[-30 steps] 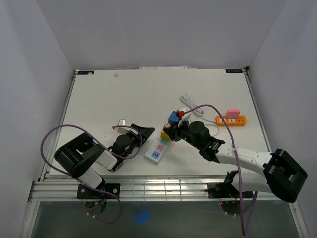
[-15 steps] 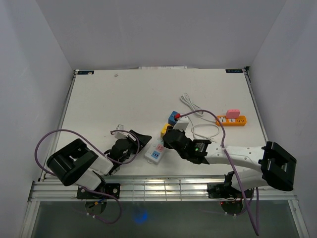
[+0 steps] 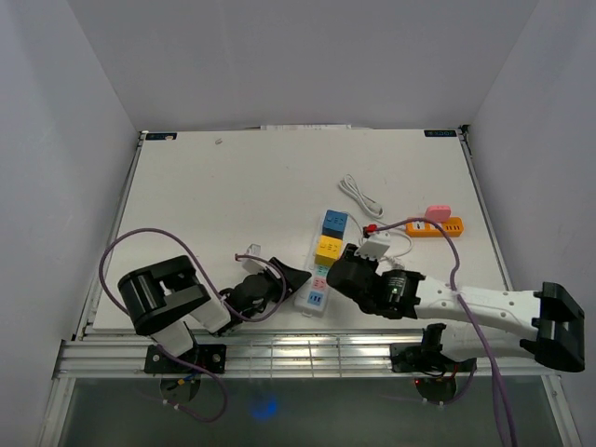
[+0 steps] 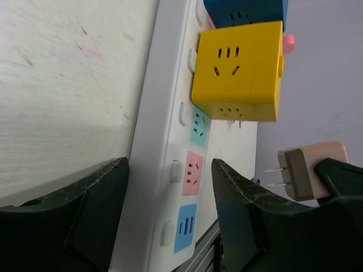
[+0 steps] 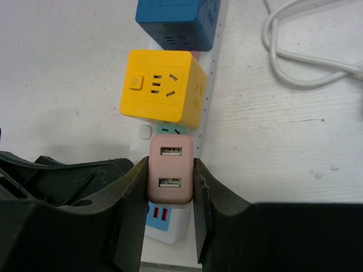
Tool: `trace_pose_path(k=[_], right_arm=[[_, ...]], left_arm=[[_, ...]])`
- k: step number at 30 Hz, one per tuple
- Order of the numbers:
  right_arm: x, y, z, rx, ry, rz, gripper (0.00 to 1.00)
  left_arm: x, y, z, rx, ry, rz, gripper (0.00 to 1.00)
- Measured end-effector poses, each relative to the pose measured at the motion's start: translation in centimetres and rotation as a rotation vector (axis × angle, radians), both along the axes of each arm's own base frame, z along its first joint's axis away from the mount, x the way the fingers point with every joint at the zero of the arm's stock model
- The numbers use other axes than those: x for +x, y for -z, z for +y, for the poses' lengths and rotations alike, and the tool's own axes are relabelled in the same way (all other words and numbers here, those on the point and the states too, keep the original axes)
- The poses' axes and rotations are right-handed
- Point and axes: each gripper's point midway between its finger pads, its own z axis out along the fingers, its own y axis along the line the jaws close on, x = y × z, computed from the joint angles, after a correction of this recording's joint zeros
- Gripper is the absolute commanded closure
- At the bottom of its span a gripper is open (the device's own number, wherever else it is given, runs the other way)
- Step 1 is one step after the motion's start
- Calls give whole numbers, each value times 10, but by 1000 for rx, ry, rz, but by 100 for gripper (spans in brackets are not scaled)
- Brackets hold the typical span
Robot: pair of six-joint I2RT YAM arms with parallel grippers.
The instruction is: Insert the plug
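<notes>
Right gripper point(image 5: 170, 170) pinched the pink plug point(image 5: 170, 182) by its two flat sides, one finger point(image 5: 131, 192) on each, with its two USB ports facing the wrist camera. From that view the plug hung over the white strip point(image 5: 212, 79), just below the yellow cube point(image 5: 161, 90) and hiding the pink socket; part of the teal one showed above it. The left wrist view gave it from the side: the plug point(image 4: 311, 170) stood off the strip point(image 4: 164, 113), both prongs bare and pointing toward it, not yet in any socket

Left gripper point(image 4: 170, 170) lay low at the strip's near end with its jaws spread, one finger point(image 4: 96, 209) on each side of the strip; whether they touched it I could not tell

From above, the strip point(image 3: 315, 296) ran away from the arms on the table point(image 3: 205, 186), carrying the yellow cube point(image 3: 328, 250) and, beyond it, a blue cube point(image 3: 334, 222). Both grippers met at its near half, left point(image 3: 293, 277) and right point(image 3: 343, 272). A white cable point(image 3: 358, 191) and an orange strip point(image 3: 435, 226) lay farther back, well apart from the grip
</notes>
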Motion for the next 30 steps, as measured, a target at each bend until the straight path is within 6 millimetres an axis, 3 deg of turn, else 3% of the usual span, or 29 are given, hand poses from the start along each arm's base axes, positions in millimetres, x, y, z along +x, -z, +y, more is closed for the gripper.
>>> trace_pose_path(k=[8,11,15,19,21,23,30], right_arm=[[-15,4,-52,16,-12,-28,92],[-17,3,-59,0,-36,-43,92],[-17,16,-62,-42,-68,-59,92],[-16,41,-65,-106,-113,-85,92],[-13,48,-64,-108,-126,-123,92],[-10,47,-59,-93,-141,-153,92],[-5,43,-50,-76,-176,-221,92]], left_arm=[[-18,-4,-71,-24,145,-39,29],[-20,-13,-81,-48,173,-67,23],[-13,-25,-67,1,150,-89,14],[-9,-67,-49,-18,119,-158,9],[-9,-78,-37,-17,107,-184,8],[-11,-79,-26,3,101,-196,7],[-20,-53,3,117,100,-184,6]])
